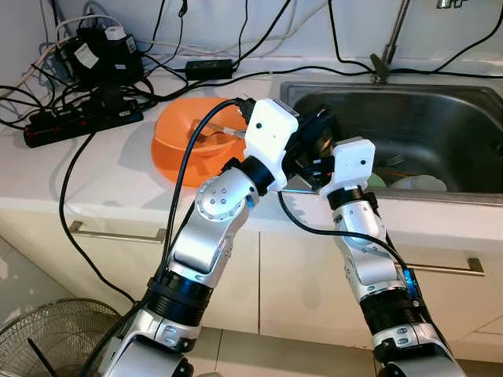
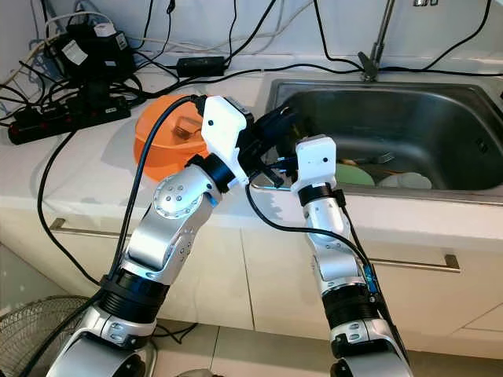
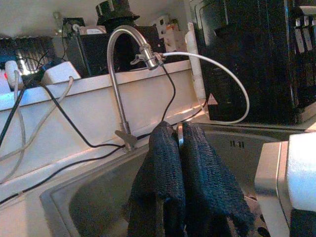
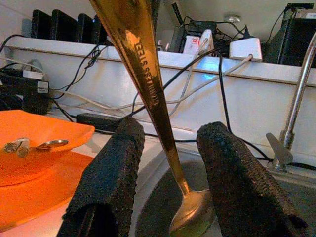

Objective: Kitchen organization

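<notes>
The left gripper [image 3: 180, 148] pinches a gold spoon [image 4: 148, 84] over the sink's [image 1: 440, 102] near-left corner. The right gripper [image 4: 168, 148] straddles the spoon's handle, fingers apart, beside an orange bowl [image 1: 192, 141] on the counter [image 1: 102, 169].

Both hands crowd the sink's [image 1: 440, 102] near-left corner, left hand [image 1: 318, 129] and right hand [image 1: 314, 166] nearly touching. Sink's far half open; dishes [image 1: 416, 183] fill the near right. Orange bowl [image 1: 189, 137] blocks the table [image 1: 102, 173] just left; cables and power strip [image 1: 78, 126] clutter far left.
</notes>
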### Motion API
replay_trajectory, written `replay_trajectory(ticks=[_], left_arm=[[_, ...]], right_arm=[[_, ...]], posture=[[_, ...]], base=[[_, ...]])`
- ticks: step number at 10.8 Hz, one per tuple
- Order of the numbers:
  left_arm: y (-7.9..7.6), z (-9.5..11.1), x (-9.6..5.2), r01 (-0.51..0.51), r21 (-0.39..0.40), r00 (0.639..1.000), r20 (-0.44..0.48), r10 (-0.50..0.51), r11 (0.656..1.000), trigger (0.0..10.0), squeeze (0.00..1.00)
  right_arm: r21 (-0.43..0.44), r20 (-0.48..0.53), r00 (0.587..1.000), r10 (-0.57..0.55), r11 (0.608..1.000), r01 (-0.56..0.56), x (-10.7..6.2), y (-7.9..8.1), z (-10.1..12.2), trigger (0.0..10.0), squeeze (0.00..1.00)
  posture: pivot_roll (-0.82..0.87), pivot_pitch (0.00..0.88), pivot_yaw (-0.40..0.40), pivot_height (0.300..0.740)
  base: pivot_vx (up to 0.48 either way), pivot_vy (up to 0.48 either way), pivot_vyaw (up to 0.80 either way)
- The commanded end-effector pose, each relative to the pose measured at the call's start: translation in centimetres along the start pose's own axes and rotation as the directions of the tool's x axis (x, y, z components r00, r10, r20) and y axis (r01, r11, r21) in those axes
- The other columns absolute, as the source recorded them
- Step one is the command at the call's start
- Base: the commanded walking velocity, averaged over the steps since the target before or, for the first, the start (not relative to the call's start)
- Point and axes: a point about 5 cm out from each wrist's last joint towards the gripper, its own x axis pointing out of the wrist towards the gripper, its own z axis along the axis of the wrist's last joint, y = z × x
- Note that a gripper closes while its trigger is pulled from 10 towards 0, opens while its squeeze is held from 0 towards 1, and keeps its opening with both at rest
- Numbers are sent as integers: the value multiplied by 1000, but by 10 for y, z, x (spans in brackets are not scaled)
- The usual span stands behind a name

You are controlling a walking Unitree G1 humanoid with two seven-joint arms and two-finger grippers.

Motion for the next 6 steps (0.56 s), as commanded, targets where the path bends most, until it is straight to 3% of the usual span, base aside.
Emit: replay_trajectory(ticks=[1,6], left_arm=[[0,-7,-2,4,1,999,-32,-4,1000,10000,0],[1,-5,-3,-2,14,1000,-29,2,1000,10000,0]], right_arm=[[10,16,1000,-11,1000,11,5,0,5,0,0],[2,-6,1000,-9,1000,9,5,0,2,0,0]], posture=[[71,0,85,740],[74,0,83,740]], base=[[0,0,0],[0,0,0]])
